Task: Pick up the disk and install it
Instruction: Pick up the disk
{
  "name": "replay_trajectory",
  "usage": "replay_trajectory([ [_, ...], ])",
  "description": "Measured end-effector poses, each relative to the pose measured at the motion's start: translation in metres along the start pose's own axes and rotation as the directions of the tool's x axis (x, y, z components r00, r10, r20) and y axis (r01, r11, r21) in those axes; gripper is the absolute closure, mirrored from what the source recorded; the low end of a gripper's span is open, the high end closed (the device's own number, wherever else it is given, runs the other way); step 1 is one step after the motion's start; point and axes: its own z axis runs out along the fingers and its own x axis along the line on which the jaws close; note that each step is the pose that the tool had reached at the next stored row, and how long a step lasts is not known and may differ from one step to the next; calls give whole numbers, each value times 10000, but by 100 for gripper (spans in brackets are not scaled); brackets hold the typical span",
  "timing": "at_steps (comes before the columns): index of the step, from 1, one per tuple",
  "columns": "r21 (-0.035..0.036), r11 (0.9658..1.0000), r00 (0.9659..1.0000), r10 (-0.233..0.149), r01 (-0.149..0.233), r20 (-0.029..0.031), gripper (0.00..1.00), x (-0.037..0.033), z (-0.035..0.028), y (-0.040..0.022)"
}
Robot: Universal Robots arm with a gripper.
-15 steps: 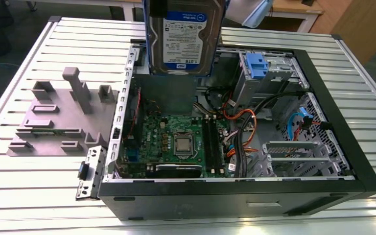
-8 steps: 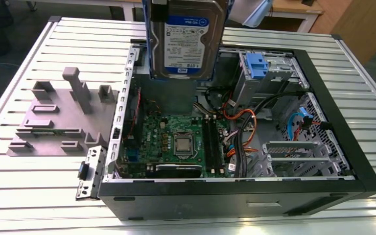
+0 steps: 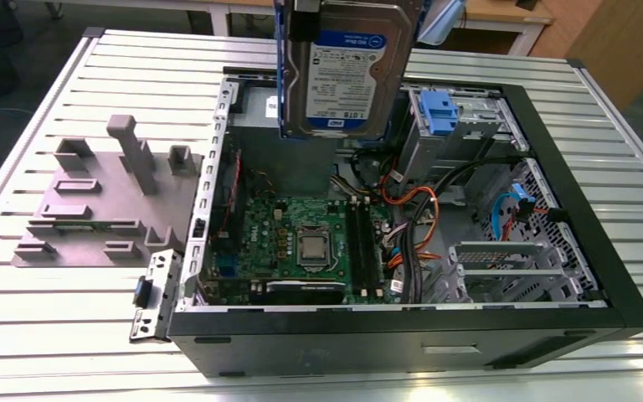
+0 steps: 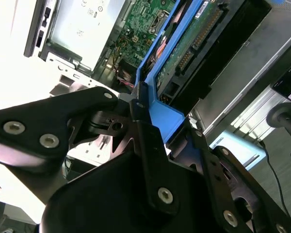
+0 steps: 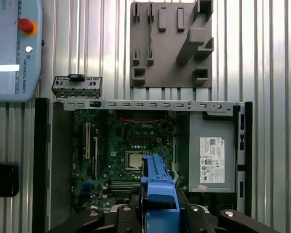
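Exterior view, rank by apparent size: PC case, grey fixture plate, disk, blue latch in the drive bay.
1. PC case
2. grey fixture plate
3. disk: raised, likely nearer the camera, and cropped at the top edge, so plate versus disk is unsure
4. blue latch

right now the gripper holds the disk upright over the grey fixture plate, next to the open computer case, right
Not quite. The gripper holds the disk upright over the open computer case, not over the grey fixture plate, which lies beside the case. The exterior view shows it.
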Motion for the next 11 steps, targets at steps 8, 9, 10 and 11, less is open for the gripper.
replay_trajectory([
  [8, -1, 10000, 10000, 0, 0, -1, 63, 117, 13, -3],
  [9, -1, 10000, 10000, 1, -1, -1, 63, 134, 14, -3],
  [10, -1, 10000, 10000, 1, -1, -1, 63, 149, 15, -3],
  [11, 0, 10000, 10000, 0, 0, -1, 63, 165, 17, -4],
])
